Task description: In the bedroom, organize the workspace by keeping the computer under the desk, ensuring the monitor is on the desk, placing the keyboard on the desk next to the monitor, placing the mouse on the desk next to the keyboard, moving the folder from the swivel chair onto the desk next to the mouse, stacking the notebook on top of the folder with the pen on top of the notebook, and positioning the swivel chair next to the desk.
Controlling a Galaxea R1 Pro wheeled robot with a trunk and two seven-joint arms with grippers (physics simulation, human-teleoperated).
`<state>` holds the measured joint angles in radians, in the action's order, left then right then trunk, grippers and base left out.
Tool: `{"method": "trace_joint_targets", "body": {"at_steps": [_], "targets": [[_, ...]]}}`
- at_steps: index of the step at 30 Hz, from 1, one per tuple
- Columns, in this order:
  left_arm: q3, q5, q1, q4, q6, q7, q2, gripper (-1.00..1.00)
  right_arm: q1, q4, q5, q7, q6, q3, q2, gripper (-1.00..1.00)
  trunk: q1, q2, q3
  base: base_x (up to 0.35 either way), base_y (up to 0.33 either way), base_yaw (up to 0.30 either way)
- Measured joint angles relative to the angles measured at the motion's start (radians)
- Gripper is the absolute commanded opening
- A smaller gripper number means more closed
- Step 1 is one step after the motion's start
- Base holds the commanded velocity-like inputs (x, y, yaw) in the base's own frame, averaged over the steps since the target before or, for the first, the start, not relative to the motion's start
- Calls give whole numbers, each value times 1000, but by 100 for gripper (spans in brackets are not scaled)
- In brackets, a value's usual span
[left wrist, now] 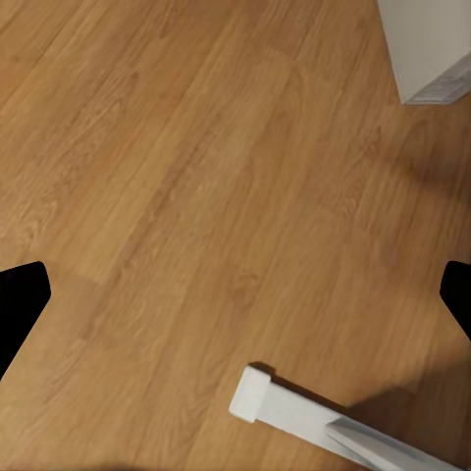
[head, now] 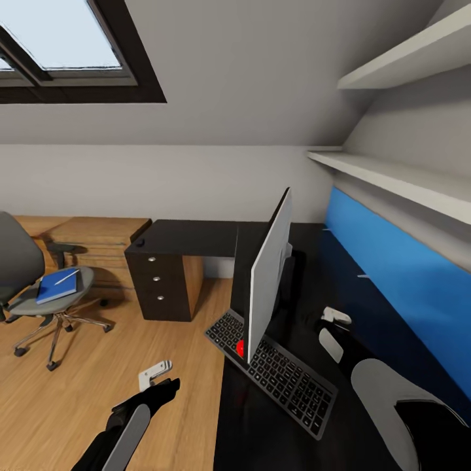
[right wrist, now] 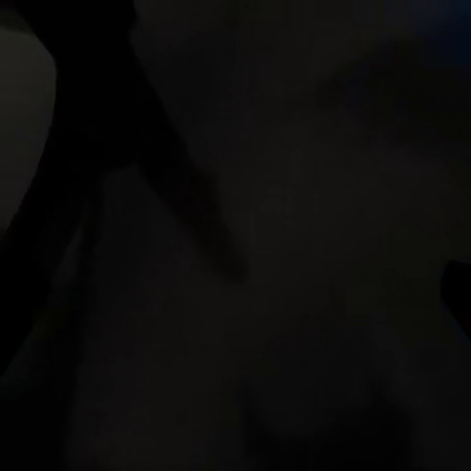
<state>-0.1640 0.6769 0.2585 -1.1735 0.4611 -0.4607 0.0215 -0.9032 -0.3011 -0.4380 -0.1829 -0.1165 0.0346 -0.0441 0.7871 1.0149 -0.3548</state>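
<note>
Overhanging desk (head: 196, 237) edge: keyboard (head: 275, 366)

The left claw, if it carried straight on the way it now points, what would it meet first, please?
Most likely the bare wooden floor: the left wrist view looks down along the left claw onto planks. A white desk leg lies near the edge of that view, off the line. Depth is hard to judge.

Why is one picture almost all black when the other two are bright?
The right wrist view is nearly black because that camera looks closely at the glossy black desk, with faint shadowy shapes only. The head view is daylit from the skylight. The left wrist view shows evenly lit wooden floor with soft shadows.
</note>
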Motion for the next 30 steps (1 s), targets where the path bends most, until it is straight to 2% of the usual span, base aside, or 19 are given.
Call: {"method": "trace_joint_targets", "body": {"at_steps": [8,18,30], "targets": [[0,-1,0,12,0,0,-1,100,1,0,0,1,1,1,1,100,31,56,-25,0,0,10],[0,-3,0,15,-1,-2,-1,100,1,0,3,1,2,0,2,100,69,126,-57,0,0,181],[1,-4,0,15,-1,-2,-1,100,1,0,2,4,2,0,2,100,115,210,-94,0,0,17]]}}
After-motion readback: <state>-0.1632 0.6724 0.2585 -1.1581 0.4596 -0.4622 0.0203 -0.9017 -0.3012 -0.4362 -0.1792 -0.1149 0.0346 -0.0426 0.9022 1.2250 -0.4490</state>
